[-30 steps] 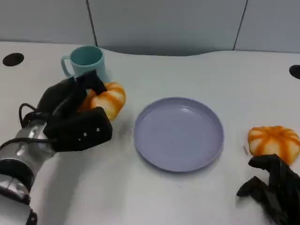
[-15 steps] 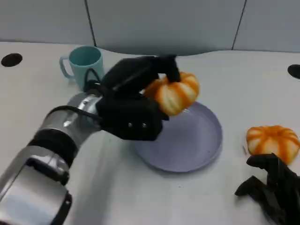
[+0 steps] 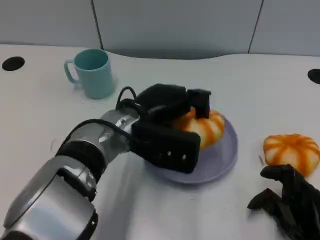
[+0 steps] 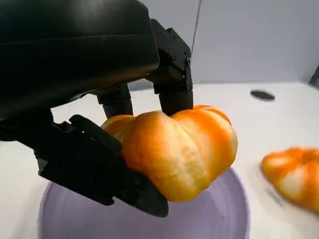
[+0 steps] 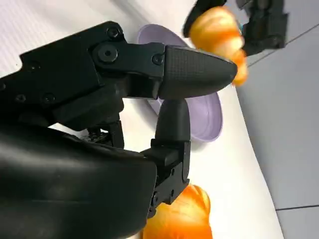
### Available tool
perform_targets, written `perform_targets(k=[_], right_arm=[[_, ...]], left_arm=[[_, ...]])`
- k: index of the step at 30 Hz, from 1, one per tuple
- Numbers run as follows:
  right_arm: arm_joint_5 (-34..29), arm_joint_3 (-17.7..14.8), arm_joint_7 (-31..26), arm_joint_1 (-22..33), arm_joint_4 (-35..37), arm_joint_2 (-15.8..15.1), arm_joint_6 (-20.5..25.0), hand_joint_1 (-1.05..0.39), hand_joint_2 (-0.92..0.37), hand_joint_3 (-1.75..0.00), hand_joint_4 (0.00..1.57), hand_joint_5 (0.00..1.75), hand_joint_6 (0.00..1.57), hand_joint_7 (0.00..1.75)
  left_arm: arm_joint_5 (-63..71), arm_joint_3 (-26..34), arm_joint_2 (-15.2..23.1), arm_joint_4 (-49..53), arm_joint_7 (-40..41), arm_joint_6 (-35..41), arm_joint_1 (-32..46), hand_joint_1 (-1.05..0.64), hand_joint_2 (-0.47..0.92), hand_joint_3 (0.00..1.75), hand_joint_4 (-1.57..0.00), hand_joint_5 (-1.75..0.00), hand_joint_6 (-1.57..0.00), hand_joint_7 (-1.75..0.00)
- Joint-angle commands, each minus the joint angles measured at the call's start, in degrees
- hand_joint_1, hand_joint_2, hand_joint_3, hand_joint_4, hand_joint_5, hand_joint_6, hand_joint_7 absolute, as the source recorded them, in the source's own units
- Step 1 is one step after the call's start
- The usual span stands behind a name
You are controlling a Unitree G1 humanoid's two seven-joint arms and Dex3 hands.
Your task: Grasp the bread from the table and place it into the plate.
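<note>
Carried across from beside the teal ceramic mug (image 3: 91, 71) near the desk's far left corner, a second ago; half a second ago held high over the plate's far rim; now lowered, sitting low over the round lavender plate (image 3: 220, 157) at mid-desk. Black many-fingered left hand (image 3: 172, 125) still gripping the round orange-and-cream pumpkin-shaped bread roll (image 3: 202, 127), fingers over the top, thumb side under (clear in left wrist view: bread roll (image 4: 174, 149) pinched between black fingers (image 4: 172, 74) above and the thumb below, plate (image 4: 219, 219) directly beneath). Cannot tell whether the roll touches the plate surface yet; looks just above or barely resting.

Meaning for task: transport done, placing nearly finished. Probably only release and withdrawal left.

Look of the roll: glossy baked crust, deep orange ridges with paler cream grooves, lobed like a small pumpkin, seems soft but holding shape under the grip, no visible squashing.

Second, similar orange striped roll (image 3: 292, 152) lying on the desk near the right edge, well apart from the plate (not touched). Right hand (image 3: 290, 200) at the near right corner, just in front of that roll, fingers apart and curved down, holding nothing.
</note>
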Motion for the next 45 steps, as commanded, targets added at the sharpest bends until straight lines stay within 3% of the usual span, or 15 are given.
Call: perform_targets(k=[1,5,8,12,17,20,28,32,36,40,45], right_arm=[[0.11,-0.21,-0.18,0.62,-0.16,0.13,-0.88,-0.34,-0.92,-0.64,0.48,1.75,0.27,1.67],[-0.08,0.04,-0.10,0.89,-0.24,0.18,-1.36,-0.35,-0.92,-0.63,0.48,1.75,0.28,1.66],[-0.50,0.34,-0.03,0.95,-0.23,-0.09,-1.62,-0.36,-0.92,-0.63,0.48,1.75,0.28,1.66],[-0.30,0.39,0.42,0.90,0.16,-0.13,-2.26,-0.36,-0.92,-0.64,0.47,1.75,0.27,1.66],[-0.13,0.35,-0.55,0.88,-0.33,0.24,-1.49,-0.36,-0.92,-0.62,0.48,1.75,0.28,1.65],[-0.03,0.32,-0.50,0.86,-0.36,0.10,-1.33,-0.36,-0.92,-0.63,0.48,1.75,0.28,1.65],[0.53,-0.19,0.37,0.44,0.60,-0.25,-1.66,-0.36,-0.92,-0.63,0.48,1.75,0.28,1.66],[0.36,-0.30,0.42,0.32,0.88,-0.39,-1.74,-0.37,-0.92,-0.63,0.47,1.75,0.27,1.66],[0.36,-0.44,0.62,0.25,0.99,-0.68,-1.63,-0.36,-0.92,-0.63,0.46,1.75,0.27,1.66],[0.32,-0.34,1.56,0.31,1.25,-1.20,-1.96,-0.36,-0.92,-0.64,0.48,1.75,0.27,1.67],[0.09,-0.31,1.88,0.78,1.12,-1.06,-2.58,-0.36,-0.92,-0.64,0.47,1.75,0.27,1.67]], left_arm=[[3.64,-3.53,1.28,0.88,-0.74,0.10,-2.08,-0.34,0.81,0.12,-0.64,-1.71,-0.46,-1.65],[3.85,-4.14,1.44,0.91,-3.90,0.70,-2.48,-0.45,0.87,0.02,-0.44,-1.34,-0.43,-1.10],[4.76,-5.28,1.56,0.53,-4.91,1.13,-3.13,-0.55,0.91,0.00,-0.22,-0.81,-0.40,-0.39],[4.39,-5.20,1.79,0.35,-3.60,0.53,-3.27,-0.69,0.92,0.00,-0.02,-0.48,-0.24,-0.11],[3.75,-4.73,2.14,0.21,-3.25,0.00,-3.83,-0.80,0.92,0.04,0.00,-0.09,-0.11,-0.03],[2.80,-3.83,2.46,-0.15,-4.23,-0.06,-4.49,-0.86,0.92,0.08,0.00,-0.01,-0.07,-0.01],[-2.94,1.51,5.19,-2.10,-10.54,-3.07,-5.14,-0.94,0.92,0.16,0.00,0.00,-0.07,-0.01],[-13.17,9.74,9.34,-5.22,-16.86,-8.95,-2.37,-0.92,0.92,0.17,-0.02,-0.01,-0.10,-0.03],[-22.61,16.55,12.41,-8.44,-21.78,-13.81,3.65,-0.90,0.92,0.20,-0.09,-0.05,-0.16,-0.05],[-35.22,24.14,13.54,-12.87,-28.75,-17.93,12.73,-0.77,0.92,0.16,-0.15,-0.09,-0.23,-0.06],[-53.12,32.13,12.59,-23.53,-40.51,-13.19,26.50,-0.79,0.92,0.17,-0.20,-0.12,-0.23,-0.05]])
